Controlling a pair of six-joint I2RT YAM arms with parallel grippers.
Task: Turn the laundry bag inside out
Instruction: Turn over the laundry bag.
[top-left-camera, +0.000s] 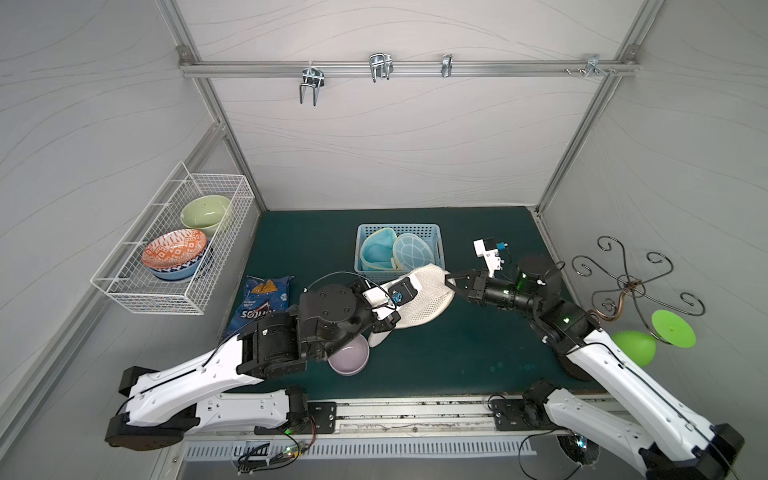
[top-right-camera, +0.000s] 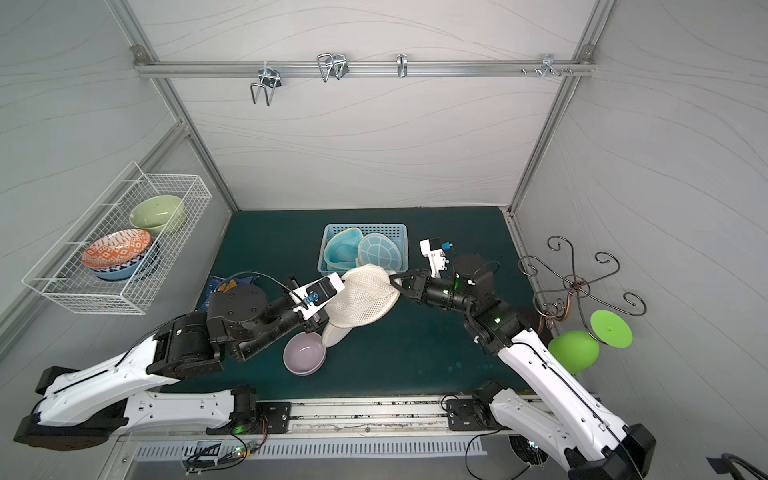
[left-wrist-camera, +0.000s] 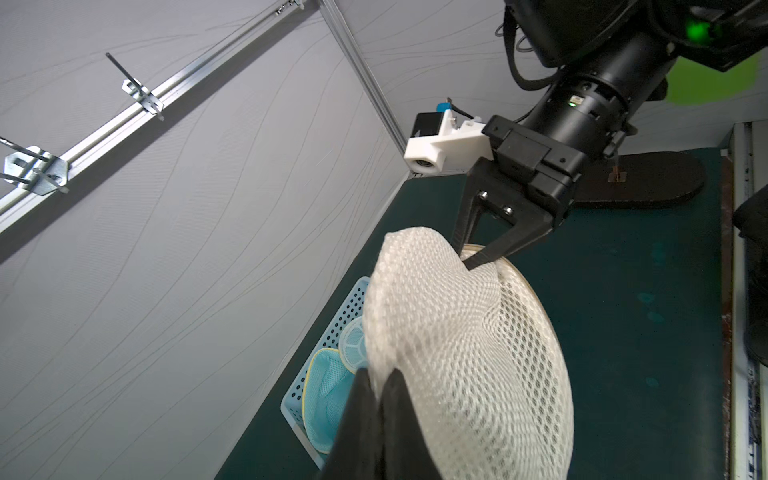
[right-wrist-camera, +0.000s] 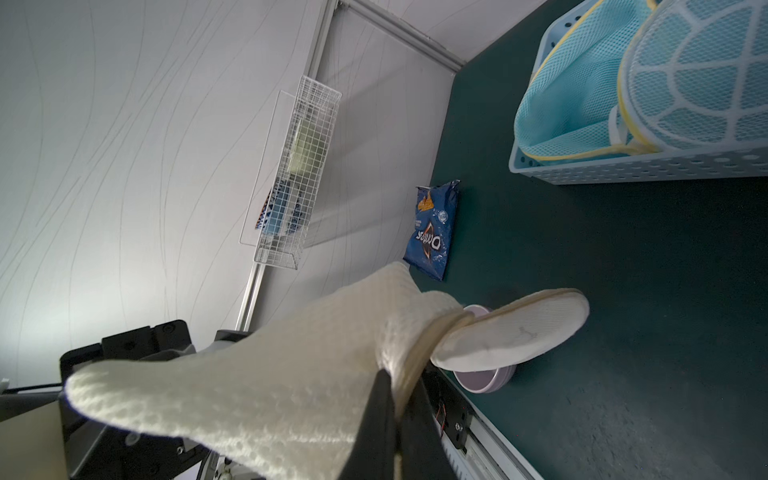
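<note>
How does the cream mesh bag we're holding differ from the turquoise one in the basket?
The cream laundry bag is off-white with a tan rim; the turquoise bag is blue-green with yellow trim. The cream laundry bag is pinched by the left gripper and right gripper at opposite edges; the turquoise bag lies untouched in the blue basket. Both are mesh.

Grey walls (top-left-camera: 395, 137) are rising beyond the fingers (left-wrist-camera: 515, 239). A dark green mat (top-left-camera: 457, 353) is lying beneath them.
</note>
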